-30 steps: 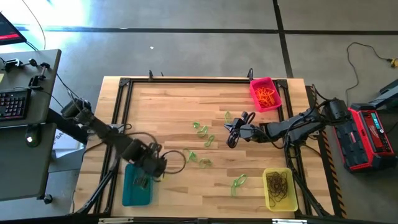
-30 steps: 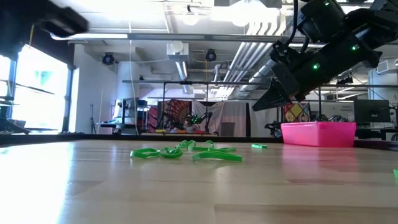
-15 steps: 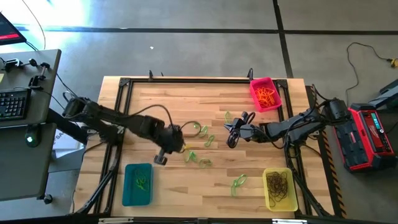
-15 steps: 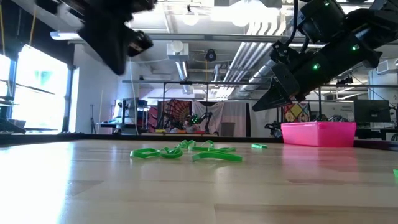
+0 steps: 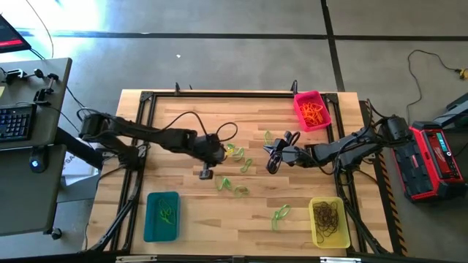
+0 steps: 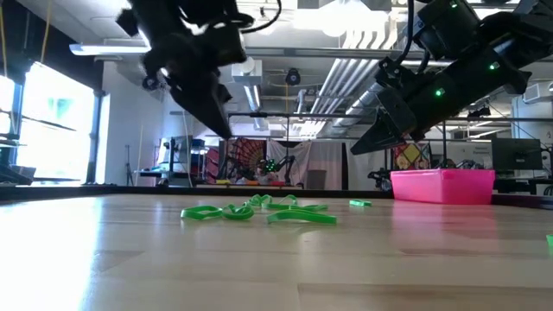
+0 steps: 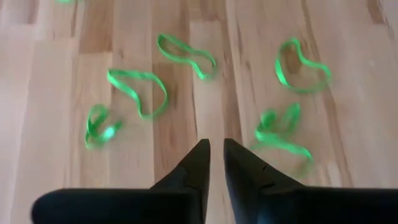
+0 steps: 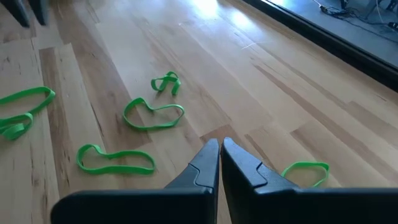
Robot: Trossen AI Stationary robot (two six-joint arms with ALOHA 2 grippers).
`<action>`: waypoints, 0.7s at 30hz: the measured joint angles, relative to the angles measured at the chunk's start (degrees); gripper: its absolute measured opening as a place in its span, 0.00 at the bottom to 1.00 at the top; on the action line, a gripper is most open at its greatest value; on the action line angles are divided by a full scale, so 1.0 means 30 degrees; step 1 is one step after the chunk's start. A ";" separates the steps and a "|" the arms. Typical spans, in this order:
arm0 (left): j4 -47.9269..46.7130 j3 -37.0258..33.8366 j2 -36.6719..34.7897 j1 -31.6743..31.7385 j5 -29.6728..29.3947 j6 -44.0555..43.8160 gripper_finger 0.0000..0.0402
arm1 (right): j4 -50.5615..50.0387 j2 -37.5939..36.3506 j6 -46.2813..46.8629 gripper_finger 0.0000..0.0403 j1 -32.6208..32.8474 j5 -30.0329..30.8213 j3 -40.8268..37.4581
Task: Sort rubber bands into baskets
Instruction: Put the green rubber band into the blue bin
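Several bright green rubber bands [image 5: 235, 175] lie flat on the wooden table's middle; they also show in the left wrist view [image 7: 137, 90], the right wrist view [image 8: 154, 115] and the low view [image 6: 259, 210]. My left gripper [image 5: 205, 172] hangs above their left side, shut and empty, clear of the table [image 6: 226, 134]. My right gripper [image 5: 272, 165] waits shut and empty above the table to their right [image 6: 359, 147]. The teal basket [image 5: 161, 215] holds a green band, the pink-red basket [image 5: 313, 109] orange bands, the yellow basket [image 5: 329, 220] dark bands.
A black frame [image 5: 143, 98] runs along the table's edges. One green band [image 5: 280, 215] lies near the front edge, left of the yellow basket, and another [image 5: 268, 136] lies far of my right gripper. Bare wood lies between the teal basket and the bands.
My left gripper has gone from over the teal basket toward the table's right and far edge, and now hangs over the green bands in the middle. A green band shows in the teal basket where the gripper was.
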 joint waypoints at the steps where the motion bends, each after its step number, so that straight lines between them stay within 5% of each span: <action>1: 0.0614 0.0000 0.0249 0.0069 0.0002 0.0002 0.11 | -0.0066 0.0000 0.0144 0.02 0.0000 0.0000 0.0000; 8: 0.3421 0.0000 0.2569 0.0142 -0.0241 0.0055 0.21 | -0.0441 0.0007 0.0345 0.02 0.0000 0.0007 0.0007; 15: 0.4788 -0.0007 0.4817 0.0148 -0.3891 0.0051 0.28 | -0.0518 0.0007 0.0343 0.02 0.0000 0.0007 0.0007; 21: 0.5938 -0.0007 0.5373 0.0593 -0.4498 -0.0921 0.29 | -0.0533 0.0007 0.0349 0.02 0.0000 0.0007 0.0007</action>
